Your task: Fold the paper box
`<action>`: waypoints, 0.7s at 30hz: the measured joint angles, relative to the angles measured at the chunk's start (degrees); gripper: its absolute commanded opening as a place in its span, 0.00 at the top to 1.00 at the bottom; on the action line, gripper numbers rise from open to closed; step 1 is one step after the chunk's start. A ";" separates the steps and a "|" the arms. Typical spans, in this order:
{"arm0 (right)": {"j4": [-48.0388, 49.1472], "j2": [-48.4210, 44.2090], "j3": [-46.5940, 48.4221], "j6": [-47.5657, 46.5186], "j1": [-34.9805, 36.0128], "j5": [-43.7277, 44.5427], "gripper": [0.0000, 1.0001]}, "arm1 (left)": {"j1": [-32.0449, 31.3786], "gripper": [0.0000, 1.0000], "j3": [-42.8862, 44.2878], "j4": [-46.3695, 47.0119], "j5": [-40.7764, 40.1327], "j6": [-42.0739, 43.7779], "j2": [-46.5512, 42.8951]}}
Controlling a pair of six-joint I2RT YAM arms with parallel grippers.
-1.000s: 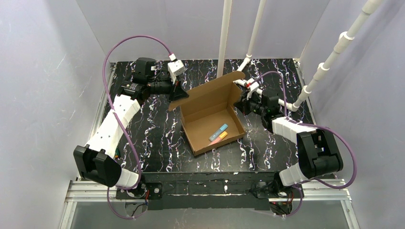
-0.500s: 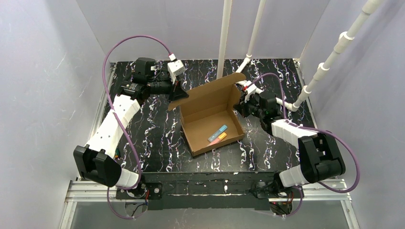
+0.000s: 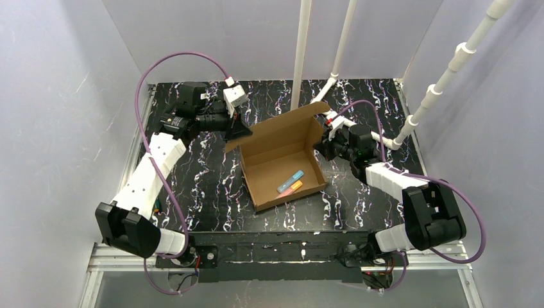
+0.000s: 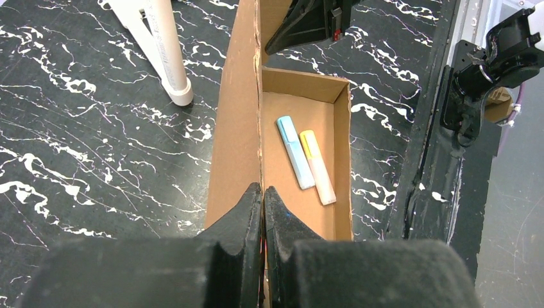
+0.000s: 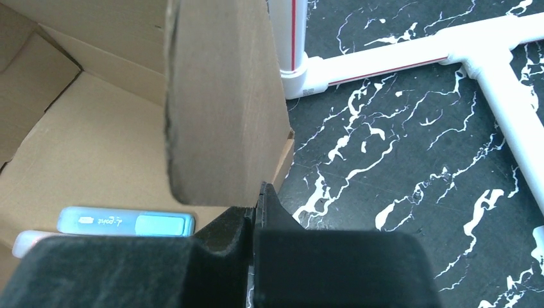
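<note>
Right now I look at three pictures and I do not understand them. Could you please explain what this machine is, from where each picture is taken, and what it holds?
The machine is two robot arms bolted at the near edge of a black marbled table. The wide picture comes from a fixed camera above and behind them. The other two come from small cameras on the wrists, so the dark shapes at the bottom of those are each arm's own fingers. On the table stands an open brown paper box with its lid raised. Inside it lie a blue pen and an orange pen. White pipes stand behind. The left gripper is shut on the box at its far left corner. The right gripper is shut too, and seems to pinch the right side flap.
</note>
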 measured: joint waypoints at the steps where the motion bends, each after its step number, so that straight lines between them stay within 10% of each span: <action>1: -0.26 -0.11 0.00 0.07 0.02 -0.20 0.99 | 0.02 1.00 -0.04 -0.04 0.00 0.00 -0.11; 21: -0.92 -1.49 -1.60 3.87 0.07 -5.73 0.85 | 0.20 1.00 -0.48 -1.29 0.22 1.86 -1.62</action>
